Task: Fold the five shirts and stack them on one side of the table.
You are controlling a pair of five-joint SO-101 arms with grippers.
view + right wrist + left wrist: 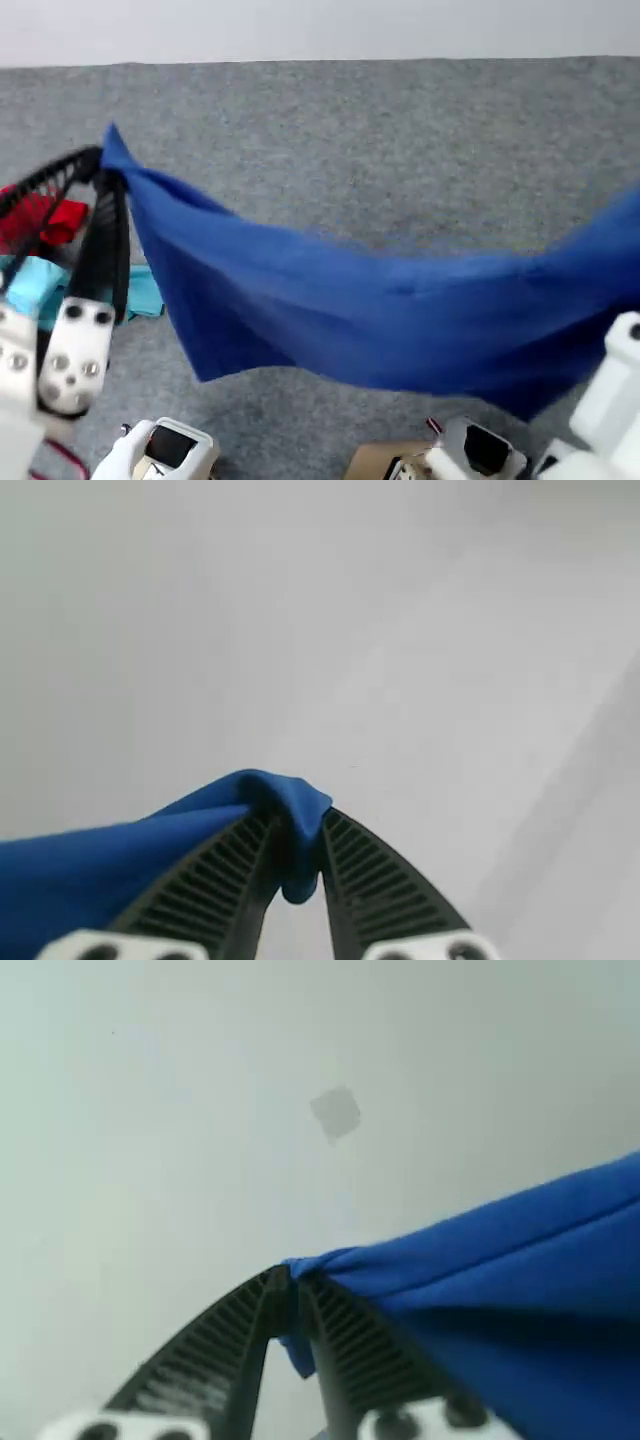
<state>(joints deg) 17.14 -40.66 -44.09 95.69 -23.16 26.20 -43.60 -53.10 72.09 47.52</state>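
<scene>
A blue shirt (400,310) hangs stretched in the air across the grey table, sagging in the middle. My left gripper (105,165) is raised at the left of the high view and is shut on one corner of the blue shirt (460,1260), the cloth pinched between its black ribbed fingers (345,1330). My right gripper (295,830) is shut on the opposite corner of the blue shirt (120,865); the right arm's white body (615,400) stands at the right edge of the high view. A red shirt (45,220) and a light blue shirt (60,290) lie bunched at the table's left edge.
The grey felt table top (380,140) stretches behind the hanging shirt up to a white wall. White arm bases (160,450) and a brown piece (375,460) sit along the near edge.
</scene>
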